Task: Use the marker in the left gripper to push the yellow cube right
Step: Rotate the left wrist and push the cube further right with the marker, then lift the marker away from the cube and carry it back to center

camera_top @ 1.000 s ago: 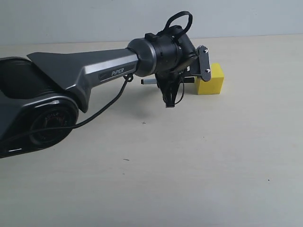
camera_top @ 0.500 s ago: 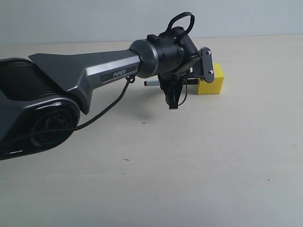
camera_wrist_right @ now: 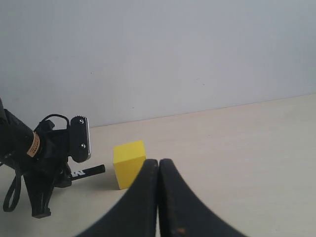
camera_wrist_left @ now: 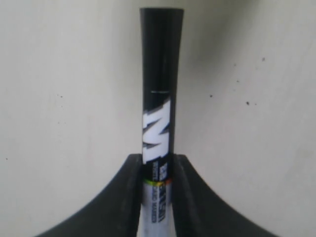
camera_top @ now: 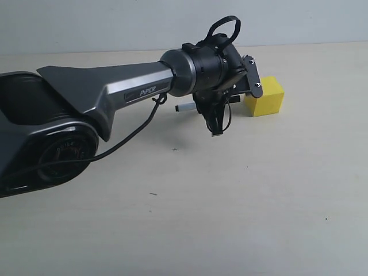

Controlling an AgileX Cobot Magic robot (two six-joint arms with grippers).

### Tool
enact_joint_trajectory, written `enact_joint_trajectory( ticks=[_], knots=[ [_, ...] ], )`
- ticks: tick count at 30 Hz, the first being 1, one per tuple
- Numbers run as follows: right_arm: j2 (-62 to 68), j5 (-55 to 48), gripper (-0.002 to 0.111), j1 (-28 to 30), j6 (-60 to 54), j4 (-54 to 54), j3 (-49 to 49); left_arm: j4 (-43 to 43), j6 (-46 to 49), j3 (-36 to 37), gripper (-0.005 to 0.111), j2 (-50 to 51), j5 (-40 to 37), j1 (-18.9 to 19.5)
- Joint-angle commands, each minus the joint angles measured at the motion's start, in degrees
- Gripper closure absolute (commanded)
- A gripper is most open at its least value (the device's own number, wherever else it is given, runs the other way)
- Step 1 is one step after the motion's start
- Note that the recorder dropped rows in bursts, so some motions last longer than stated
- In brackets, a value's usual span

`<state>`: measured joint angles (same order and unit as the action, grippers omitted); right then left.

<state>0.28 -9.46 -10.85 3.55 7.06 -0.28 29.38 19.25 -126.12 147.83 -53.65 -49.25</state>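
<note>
Plainly, the yellow cube is a small solid block, bright matte yellow with sharp edges, its top face lighter than its sides; it sits flat on the pale table, to the right of the left gripper in the exterior view; that gripper is clamped on the marker, its 2 black fingers pressed against the white barrel just behind the black section printed with a white "M"; the marker lies roughly level, its white end poking out left of the gripper and its black end aimed at the cube; in the right wrist view that black end sits just beside the cube's side face, with a thin strip of table seemingly between them; the exterior view shows this spot too; the right gripper has both fingers closed together, holding nothing.
</note>
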Motion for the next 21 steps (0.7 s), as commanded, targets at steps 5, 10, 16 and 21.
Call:
enact_joint_trajectory(
  ticks=[5,10,16,21],
  knots=[
    [-0.28,0.56,0.108,0.21,-0.48,0.05,0.28,-3.62,-3.62,-0.46,0.107,-5.49,-6.22,-0.13],
    [-0.28,0.56,0.108,0.21,-0.48,0.05,0.28,-12.96,-4.63,2.25,0.107,-11.09,-8.03,2.43],
    [-0.28,0.56,0.108,0.21,-0.48,0.05,0.28,-15.16,-9.71,17.88,0.107,-21.17,-2.55,4.74],
    [-0.28,0.56,0.108,0.21,-0.48,0.05,0.28,-8.85,-21.28,35.73,0.107,-32.82,10.68,5.15]
  ],
)
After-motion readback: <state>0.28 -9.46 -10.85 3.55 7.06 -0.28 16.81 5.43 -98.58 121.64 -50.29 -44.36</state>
